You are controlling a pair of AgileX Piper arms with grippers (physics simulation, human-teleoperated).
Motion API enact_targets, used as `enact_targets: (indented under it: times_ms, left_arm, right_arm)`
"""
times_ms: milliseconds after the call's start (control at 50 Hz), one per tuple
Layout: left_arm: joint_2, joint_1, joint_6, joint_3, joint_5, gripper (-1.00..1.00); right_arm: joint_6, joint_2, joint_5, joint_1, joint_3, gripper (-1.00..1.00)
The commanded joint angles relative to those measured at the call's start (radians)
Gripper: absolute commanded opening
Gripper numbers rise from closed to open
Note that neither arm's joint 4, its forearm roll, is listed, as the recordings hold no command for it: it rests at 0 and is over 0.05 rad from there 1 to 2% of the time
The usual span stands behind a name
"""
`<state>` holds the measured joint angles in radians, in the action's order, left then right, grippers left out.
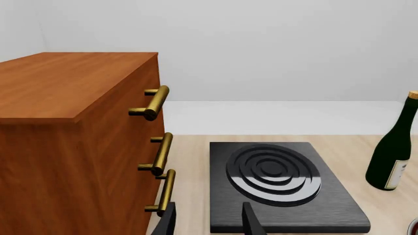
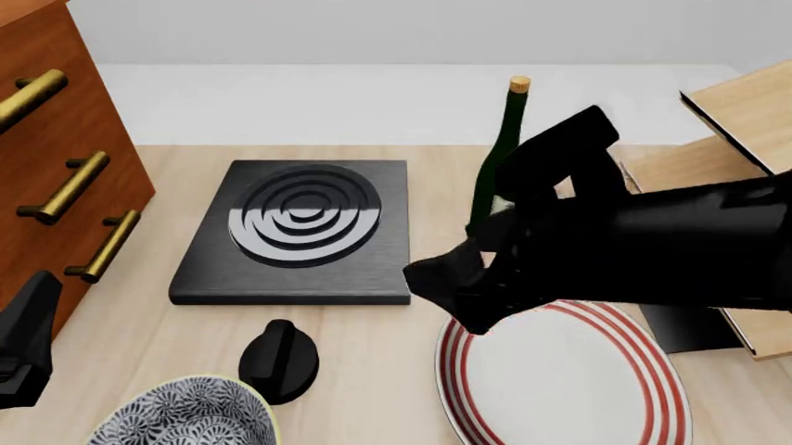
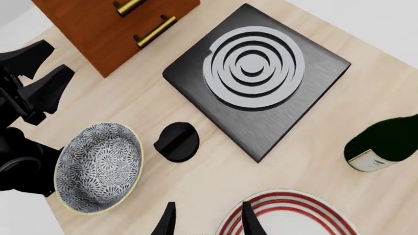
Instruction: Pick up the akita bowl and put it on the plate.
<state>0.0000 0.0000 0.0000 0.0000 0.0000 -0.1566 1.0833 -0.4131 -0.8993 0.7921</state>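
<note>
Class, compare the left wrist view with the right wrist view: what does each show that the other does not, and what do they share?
Only the left wrist view shows the cabinet's top and the wine bottle's cork. Only the right wrist view shows the akita bowl, the black knob and most of the plate. Both show the stove, the wine bottle and the brass drawer handles.

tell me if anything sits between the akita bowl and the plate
Nothing visible does. In the right wrist view only bare wood lies between the akita bowl and the plate. The black knob sits beside that stretch, toward the stove; the right arm hangs above the plate.
</note>
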Motion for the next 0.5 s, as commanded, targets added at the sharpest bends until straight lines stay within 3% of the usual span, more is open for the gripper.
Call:
enact_targets:
  times_ms: [20,60,80,500]
  left_arm:
    - [0.000,0.000,0.000,0.000,0.000,1.00]
    - [0.000,0.000,0.000,0.000,0.000,1.00]
    - [0.000,0.000,0.000,0.000,0.000,1.00]
    - [0.000,0.000,0.000,0.000,0.000,1.00]
  right_arm:
    - [-0.066,0.124,0.040,-0.095,0.003,1.00]
    - [-0.080,0.143,0.056,-0.107,-0.002,1.00]
    - [-0.129,0.283,0.119,-0.173,0.022,1.00]
    - [-0.171,0.405,0.208,-0.226,0.069,1.00]
